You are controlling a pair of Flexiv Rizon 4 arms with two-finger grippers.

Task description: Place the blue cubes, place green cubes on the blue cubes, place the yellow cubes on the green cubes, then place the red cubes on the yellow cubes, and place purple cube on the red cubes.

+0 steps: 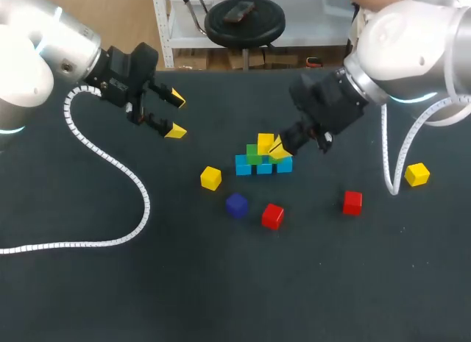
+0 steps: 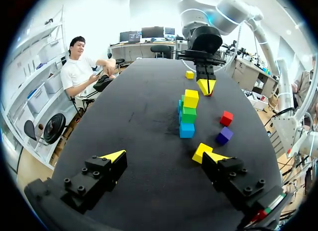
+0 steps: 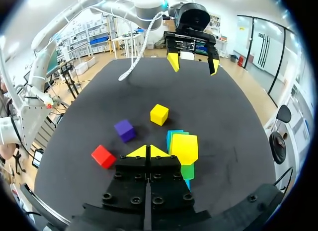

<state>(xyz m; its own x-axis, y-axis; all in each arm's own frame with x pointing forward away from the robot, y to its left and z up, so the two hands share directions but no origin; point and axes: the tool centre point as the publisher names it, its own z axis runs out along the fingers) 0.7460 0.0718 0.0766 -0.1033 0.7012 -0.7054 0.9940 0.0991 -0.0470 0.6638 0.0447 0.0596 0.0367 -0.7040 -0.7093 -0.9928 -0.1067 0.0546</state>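
Note:
Blue cubes [image 1: 243,165] stand in a short row at mid-table, with green cubes [image 1: 253,155] on them and one yellow cube [image 1: 265,143] on top. From the left wrist, that pile shows blue [image 2: 187,129], green [image 2: 188,113] and yellow [image 2: 191,98]. My right gripper [image 1: 278,149] is shut and empty, its tips right beside the top yellow cube [image 3: 184,147]. Loose on the table are a yellow cube [image 1: 210,178], a purple cube [image 1: 236,204], two red cubes [image 1: 272,215] [image 1: 352,202] and another yellow cube [image 1: 416,173]. My left gripper [image 1: 175,114] hangs open and empty at the far left.
A white ribbed cable [image 1: 110,162] from my left arm loops over the left part of the table. Another white cable [image 1: 388,162] hangs from my right arm near the right yellow cube.

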